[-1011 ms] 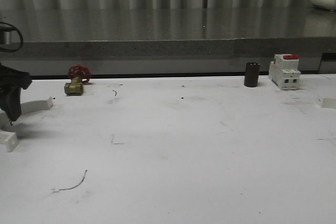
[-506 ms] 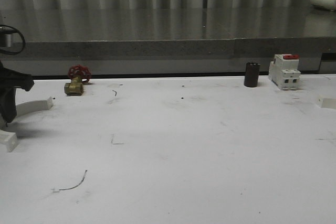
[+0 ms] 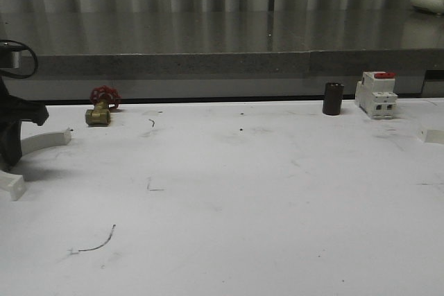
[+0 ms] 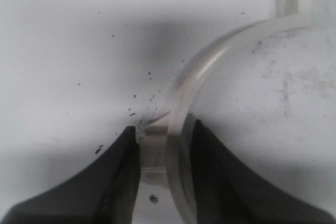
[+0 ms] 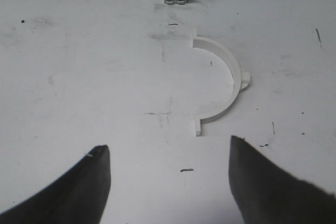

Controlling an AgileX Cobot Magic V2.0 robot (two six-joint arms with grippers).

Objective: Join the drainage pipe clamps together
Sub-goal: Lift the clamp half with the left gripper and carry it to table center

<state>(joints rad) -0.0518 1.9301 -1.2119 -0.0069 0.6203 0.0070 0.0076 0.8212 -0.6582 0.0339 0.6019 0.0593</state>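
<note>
left gripper (image 4: 165,169) clamped on the left clamp half (image 4: 210,72) at table's far left edge, right gripper (image 5: 168,182) open just short of the right clamp half (image 5: 223,85), halves well apart.

The open right gripper (image 5: 168,182) hovers near 1 white clamp half (image 5: 223,85) on the table (image 5: 79,77).

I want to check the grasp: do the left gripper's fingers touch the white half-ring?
Touching. In the left wrist view, both fingers press against the half-ring with no gap visible.
</note>
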